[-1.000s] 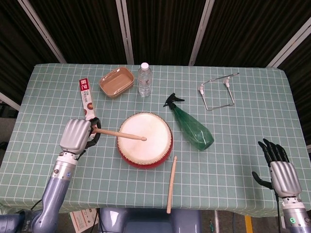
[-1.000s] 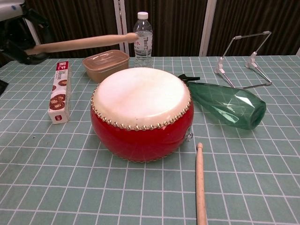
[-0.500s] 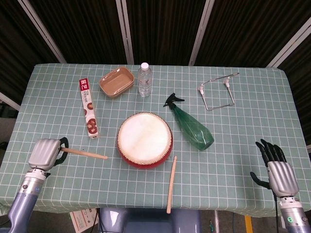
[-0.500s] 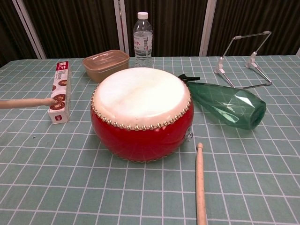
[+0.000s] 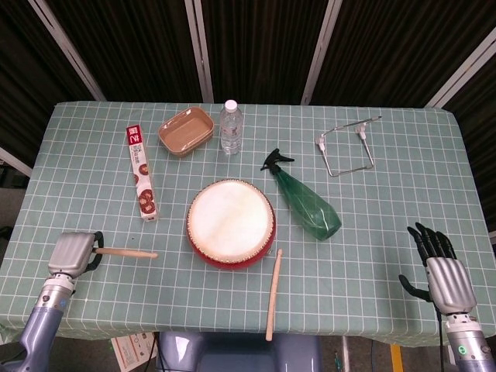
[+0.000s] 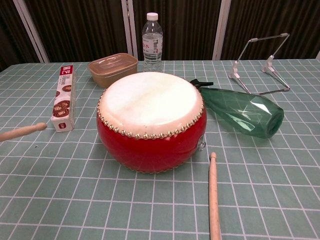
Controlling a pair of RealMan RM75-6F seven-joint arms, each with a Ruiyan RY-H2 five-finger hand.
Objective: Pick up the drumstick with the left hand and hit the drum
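- The left hand [image 5: 71, 253] sits near the table's front-left edge with its fingers wrapped around the butt of 1 drumstick [image 5: 126, 253].
- This drumstick extends toward 3 o'clock from the hand. Its tip stops clear of the drum [image 5: 230, 223], with a gap of tablecloth [image 5: 93, 163] between them. In the chest view only the tip end [image 6: 22, 131] shows, at the left edge.
- The red drum stands at the table's centre, skin facing up.
- A second drumstick [image 5: 273, 294] lies on the cloth at 5 o'clock from the drum, pointing toward the front edge; no hand touches it.
- A long printed box [image 5: 139, 171] lies at 10 o'clock from the drum.
- A green spray bottle [image 5: 306, 198] lies on its side at 2 o'clock from the drum.
- The right hand [image 5: 442, 273] is at the front-right corner, fingers spread apart, holding nothing.
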